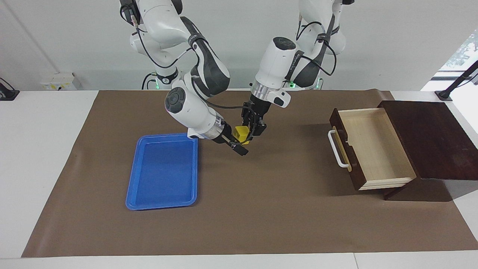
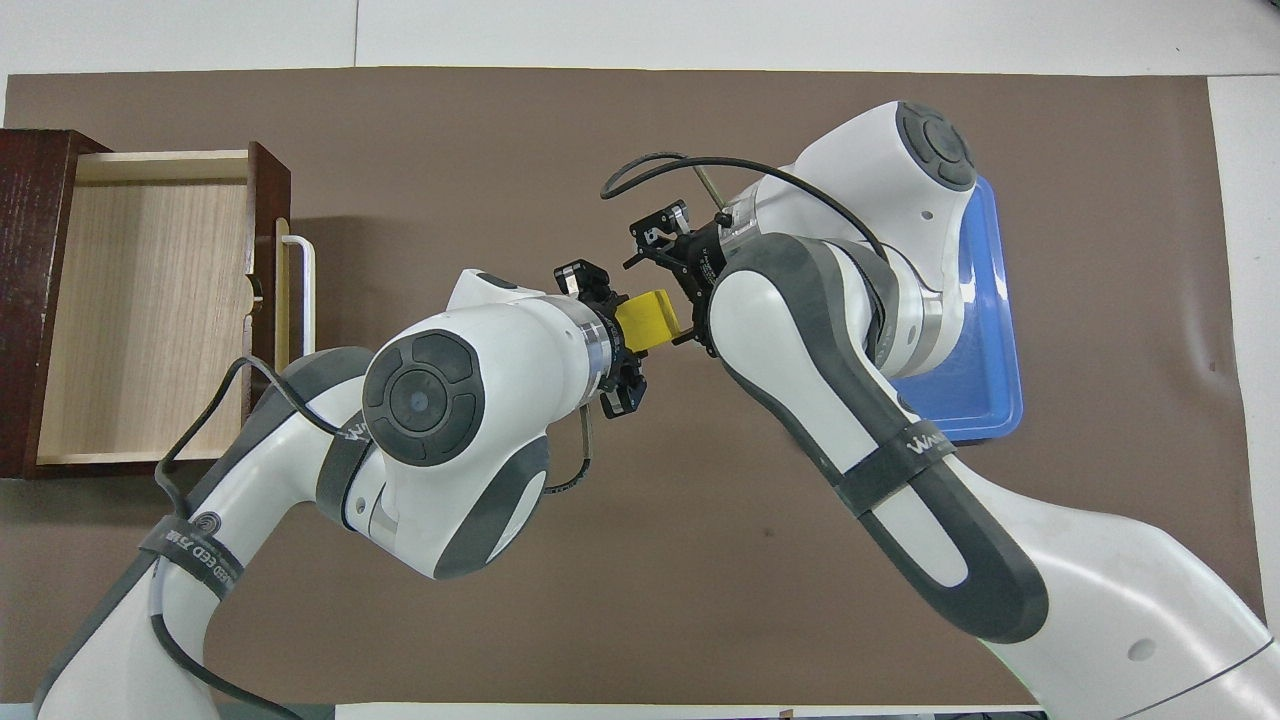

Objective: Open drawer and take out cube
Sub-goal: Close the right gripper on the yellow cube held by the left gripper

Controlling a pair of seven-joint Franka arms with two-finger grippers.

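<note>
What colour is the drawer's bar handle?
White. The bar handle on the drawer stands out against the dark front, clearest in the facing view.

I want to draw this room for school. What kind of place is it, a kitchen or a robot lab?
Most likely a robot lab or test room. Two white robot arms stand at a plain table with a brown mat, and only practice things are out: a yellow cube, a blue tray, a wooden drawer.
</note>
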